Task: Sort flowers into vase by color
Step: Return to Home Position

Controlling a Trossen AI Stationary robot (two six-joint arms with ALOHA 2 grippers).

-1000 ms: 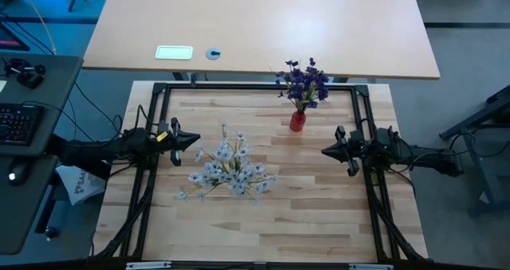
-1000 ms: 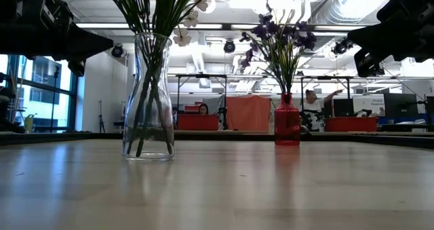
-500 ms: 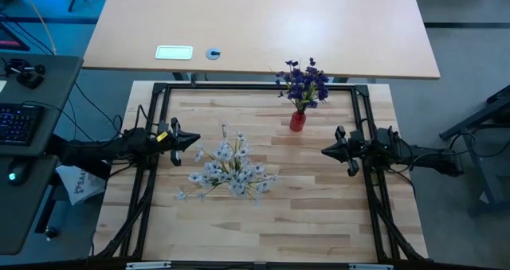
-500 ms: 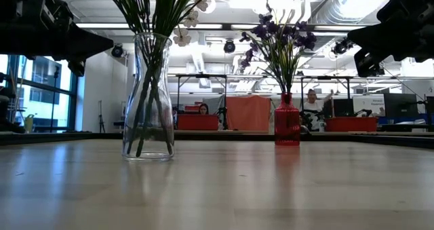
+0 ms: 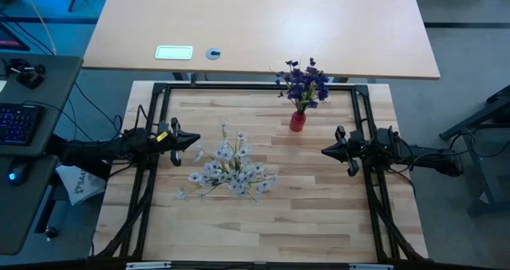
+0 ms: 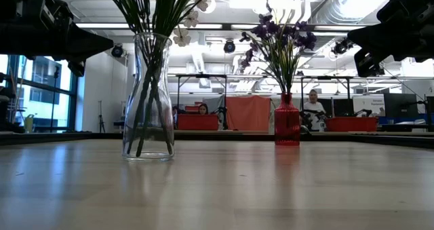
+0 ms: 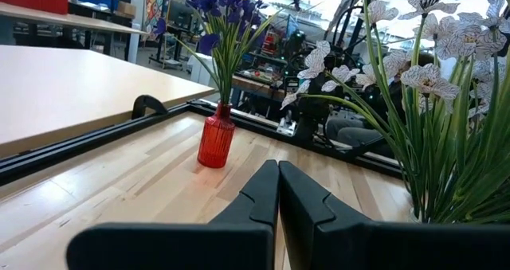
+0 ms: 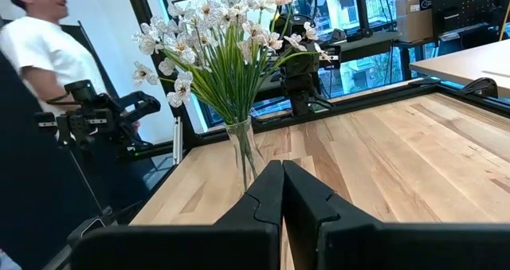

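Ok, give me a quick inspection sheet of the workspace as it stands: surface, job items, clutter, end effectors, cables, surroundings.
Surface: wooden table, bare apart from two vases.
Job's things: white flowers in the transparent vase; purple flowers in the red vase; both vases upright, no loose sprigs seen.
Clutter: nothing seen on the table.
End effectors: left end effector and right end effector shut, empty, at the table's sides, apart from the vases.
Cables: black leads beside the left arm, off the table.
Surroundings: pale desk beyond the table; keyboard at left; person in a white shirt nearby.
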